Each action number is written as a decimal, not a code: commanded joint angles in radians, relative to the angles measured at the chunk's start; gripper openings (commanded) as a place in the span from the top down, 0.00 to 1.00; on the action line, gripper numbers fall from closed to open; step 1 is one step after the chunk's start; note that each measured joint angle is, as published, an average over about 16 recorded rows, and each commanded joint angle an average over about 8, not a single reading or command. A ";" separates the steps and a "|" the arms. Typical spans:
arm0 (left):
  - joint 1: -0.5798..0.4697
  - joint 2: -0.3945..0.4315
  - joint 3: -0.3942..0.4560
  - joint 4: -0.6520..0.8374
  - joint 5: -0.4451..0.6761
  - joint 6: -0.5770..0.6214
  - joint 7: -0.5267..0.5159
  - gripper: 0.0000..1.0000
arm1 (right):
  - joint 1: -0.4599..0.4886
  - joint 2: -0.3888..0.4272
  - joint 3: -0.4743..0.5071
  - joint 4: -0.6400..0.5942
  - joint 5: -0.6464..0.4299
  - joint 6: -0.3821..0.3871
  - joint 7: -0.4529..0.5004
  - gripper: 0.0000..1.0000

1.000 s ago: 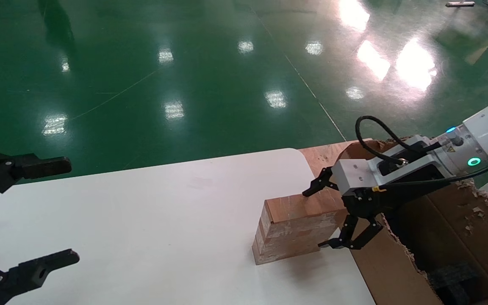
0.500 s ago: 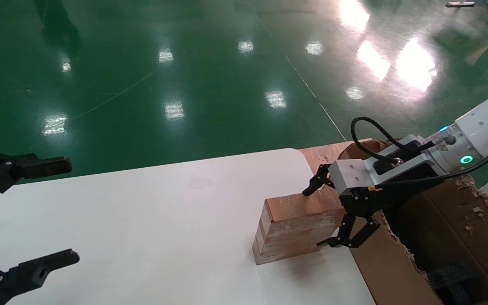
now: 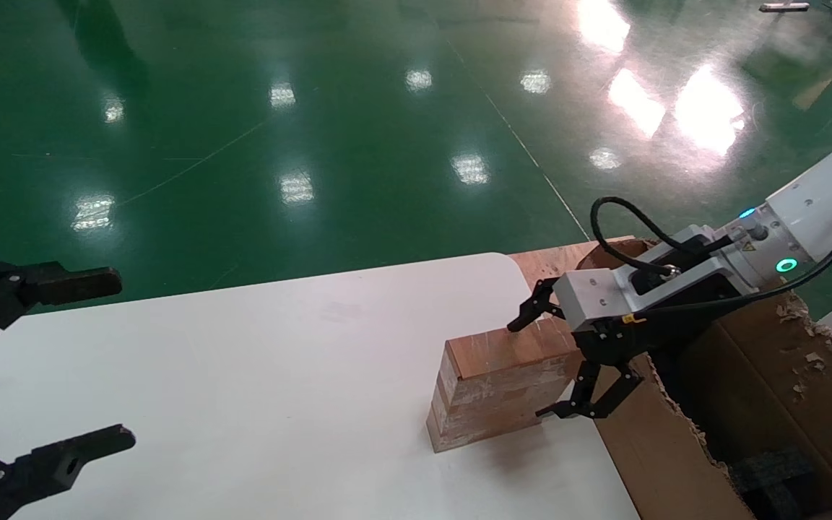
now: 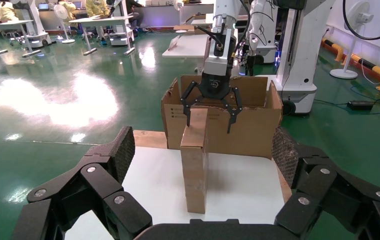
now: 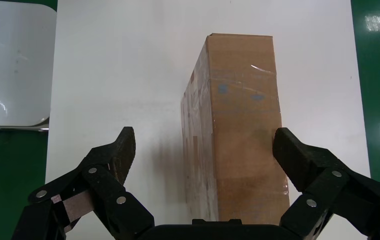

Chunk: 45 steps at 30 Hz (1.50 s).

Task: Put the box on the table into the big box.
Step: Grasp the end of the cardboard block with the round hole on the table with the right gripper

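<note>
The box [image 3: 503, 383] is a small closed brown carton lying on its long narrow side near the right edge of the white table [image 3: 279, 361]. My right gripper [image 3: 528, 370] is open and straddles the box's end nearest the big box. In the right wrist view the box [image 5: 238, 140] lies between the jaws of my right gripper [image 5: 205, 137]: one finger is close beside the brown face, the other stands well clear of the pale layered side. The big box [image 3: 676, 462], with ragged top edges, stands just right of the table. My left gripper [image 3: 116, 357] hangs open at the table's left edge.
A brown wooden board [image 3: 553, 260] lies beyond the table's rounded corner, against the big box. Black foam [image 3: 777, 477] shows inside the carton. In the left wrist view the box [image 4: 195, 160] stands before the big box [image 4: 253, 130]. Green floor surrounds the table.
My right gripper has moved a little left along the box, jaws still open around it. The box has shifted slightly left. The left arm has not moved.
</note>
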 commanded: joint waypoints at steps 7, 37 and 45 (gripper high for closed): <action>0.000 0.000 0.000 0.000 0.000 0.000 0.000 0.00 | 0.014 -0.022 -0.036 -0.039 0.035 0.001 -0.035 0.00; 0.000 0.000 0.000 0.000 0.000 0.000 0.000 0.00 | -0.004 -0.064 -0.153 -0.158 0.148 0.007 -0.120 0.00; 0.000 0.000 0.000 0.000 0.000 0.000 0.000 0.00 | -0.008 -0.075 -0.171 -0.191 0.156 0.004 -0.142 0.00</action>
